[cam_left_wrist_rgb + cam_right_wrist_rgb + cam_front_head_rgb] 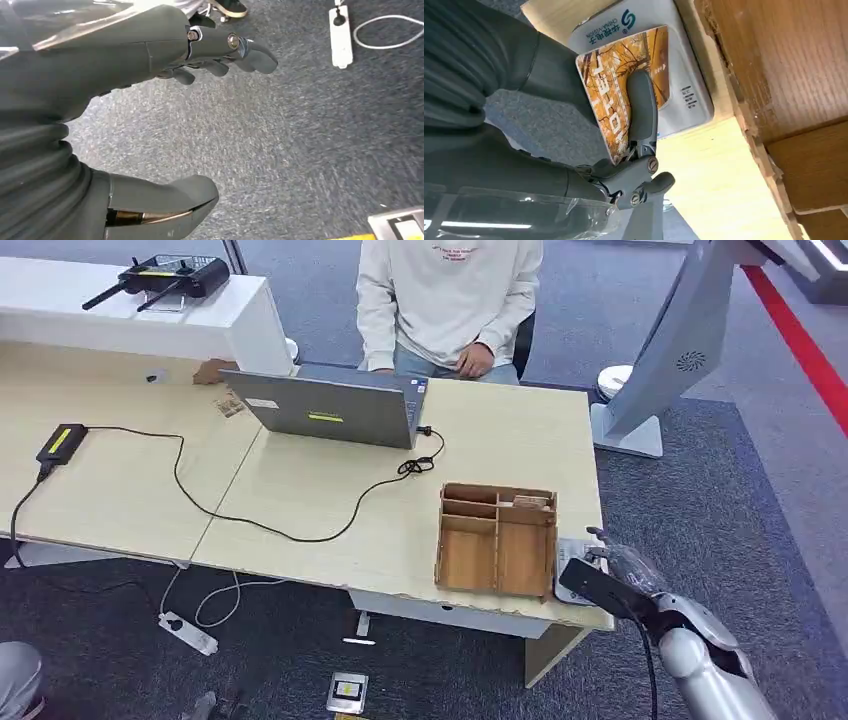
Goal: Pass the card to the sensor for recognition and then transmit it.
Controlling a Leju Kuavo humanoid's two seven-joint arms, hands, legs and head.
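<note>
My right hand (624, 145) pinches an orange card (616, 75) with a tree pattern, one dark finger (642, 107) laid across its face. The card hovers flat over a white card reader (684, 85) with a blue-green logo, which lies on the table beside the wooden organizer (794, 90). From the head view, my right hand (612, 585) is at the table's front right corner, over the reader (570, 560); the card itself is hidden there. My left hand (165, 100) hangs above the carpet with its fingers spread and nothing in it.
A wooden organizer (497, 538) stands by the reader. A laptop (330, 407) with its cable (300, 525) and a black adapter (62, 442) occupy the table (300, 490). A person (448, 300) sits behind it. A power strip (188, 632) lies on the floor.
</note>
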